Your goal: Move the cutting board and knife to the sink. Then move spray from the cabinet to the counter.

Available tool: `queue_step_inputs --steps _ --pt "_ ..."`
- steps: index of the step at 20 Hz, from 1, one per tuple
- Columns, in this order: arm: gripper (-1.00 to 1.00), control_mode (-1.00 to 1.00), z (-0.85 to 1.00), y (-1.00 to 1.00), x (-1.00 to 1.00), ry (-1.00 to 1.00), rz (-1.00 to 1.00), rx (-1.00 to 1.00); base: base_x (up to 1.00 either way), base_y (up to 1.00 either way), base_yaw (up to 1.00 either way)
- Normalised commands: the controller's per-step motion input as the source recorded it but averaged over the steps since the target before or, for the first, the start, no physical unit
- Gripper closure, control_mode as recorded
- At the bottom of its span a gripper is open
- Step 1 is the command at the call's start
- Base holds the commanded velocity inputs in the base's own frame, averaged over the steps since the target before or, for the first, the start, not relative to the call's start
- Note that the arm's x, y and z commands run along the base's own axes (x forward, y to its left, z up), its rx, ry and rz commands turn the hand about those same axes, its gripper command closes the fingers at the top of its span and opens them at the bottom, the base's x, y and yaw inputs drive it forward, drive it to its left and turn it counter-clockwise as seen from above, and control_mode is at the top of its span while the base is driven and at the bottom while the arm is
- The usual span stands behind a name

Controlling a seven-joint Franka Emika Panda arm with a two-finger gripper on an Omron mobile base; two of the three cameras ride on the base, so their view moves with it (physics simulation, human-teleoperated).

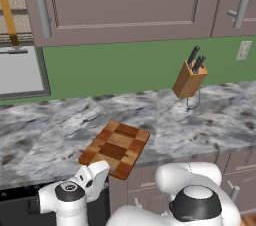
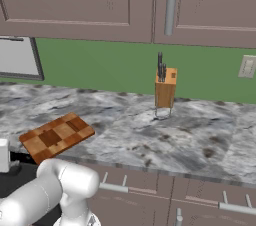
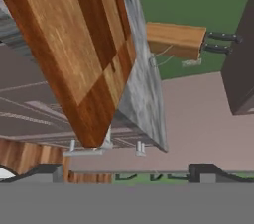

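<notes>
The robot is working on the first step, going for the cutting board (image 1: 116, 149), which is lying flat on the marbled surface (image 1: 200, 120) with one corner jutting past the front edge. The pincer (image 1: 92, 177) is hanging just off that overhanging corner, below and in front of it, released and wide, grasping nothing. In the hand view the board's edge is looming close ahead. The next move, as I judge it, is calling for the jaws to straddle the protruding edge before clenching. Further back, a wooden knife block (image 1: 190, 79) is standing near the green wall (image 1: 125, 65), under panelled cabinet doors (image 1: 125, 0) with steel handles.
</notes>
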Motion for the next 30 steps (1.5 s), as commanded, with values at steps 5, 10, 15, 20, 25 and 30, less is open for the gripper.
queue_step_inputs --steps 5,10,15,20,25,30 --pt "-1.00 -1.00 -0.12 0.02 0.17 0.00 0.20 0.00 0.00 0.00 0.00" --pt "-1.00 -1.00 -0.01 0.00 0.21 0.01 0.09 -0.01 0.00 0.00 0.00" --pt "-1.00 -1.00 -0.16 0.00 0.15 0.06 0.02 -0.06 0.00 0.00 0.00" --pt "-1.00 -1.00 -0.23 0.06 0.17 0.06 0.01 -0.07 0.00 0.00 0.00" --pt "-1.00 -1.00 -0.16 0.15 0.23 0.04 0.00 -0.05 0.00 0.00 0.00" --pt "-1.00 -1.00 -0.21 0.29 0.19 0.03 0.00 -0.05 0.00 0.00 0.00"
